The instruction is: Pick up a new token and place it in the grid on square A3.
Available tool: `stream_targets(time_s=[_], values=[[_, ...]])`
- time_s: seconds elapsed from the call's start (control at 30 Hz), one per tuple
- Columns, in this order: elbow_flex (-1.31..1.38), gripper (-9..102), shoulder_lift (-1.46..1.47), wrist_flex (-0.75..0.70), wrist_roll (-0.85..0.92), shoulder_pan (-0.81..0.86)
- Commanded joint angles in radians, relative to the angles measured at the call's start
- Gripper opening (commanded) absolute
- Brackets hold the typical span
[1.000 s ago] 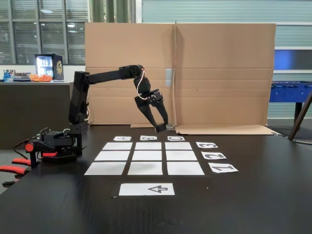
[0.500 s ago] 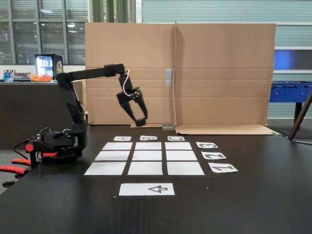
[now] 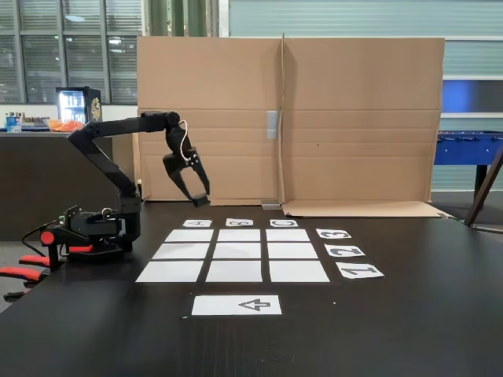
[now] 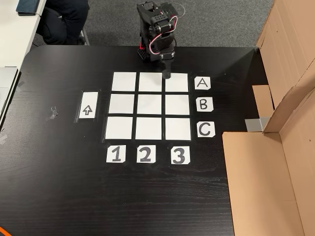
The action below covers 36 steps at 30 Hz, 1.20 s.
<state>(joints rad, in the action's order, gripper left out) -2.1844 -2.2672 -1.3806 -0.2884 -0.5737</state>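
Observation:
The grid (image 3: 240, 251) (image 4: 149, 104) is nine white paper rectangles on the black table, with A/B/C and 1/2/3 labels along two sides. Square A3 (image 3: 189, 235) (image 4: 179, 84) is the far left corner in the fixed view and the top right corner in the other view. My gripper (image 3: 201, 201) (image 4: 167, 74) hangs in the air above the edge of A3 on the arm's side, pointing down. Its jaws are drawn together on a small dark lump, the token (image 3: 202, 202). Black on black, the token is hard to make out.
A white sheet with an arrow (image 3: 236, 305) (image 4: 87, 105) lies beside the grid. A cardboard wall (image 3: 354, 118) (image 4: 275, 162) borders the table beyond the letter labels. The arm's base (image 3: 90, 232) (image 4: 155, 19) stands by the A row. A person (image 4: 64, 14) sits behind it.
The arm has swung left in the fixed view, from near the C label over to the A side, and folded back toward its base. The jaws have stayed together.

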Motion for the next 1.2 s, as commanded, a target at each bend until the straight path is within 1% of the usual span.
stream_targets(time_s=[0.0,0.63,0.8,1.17], values=[[-0.005,13,-0.014,0.021,-0.008,-0.044],[-0.101,13,0.314,0.357,-0.051,-0.163],[-0.118,13,0.348,0.382,-0.066,-0.183],[-0.166,13,0.344,0.385,-0.089,-0.239]])
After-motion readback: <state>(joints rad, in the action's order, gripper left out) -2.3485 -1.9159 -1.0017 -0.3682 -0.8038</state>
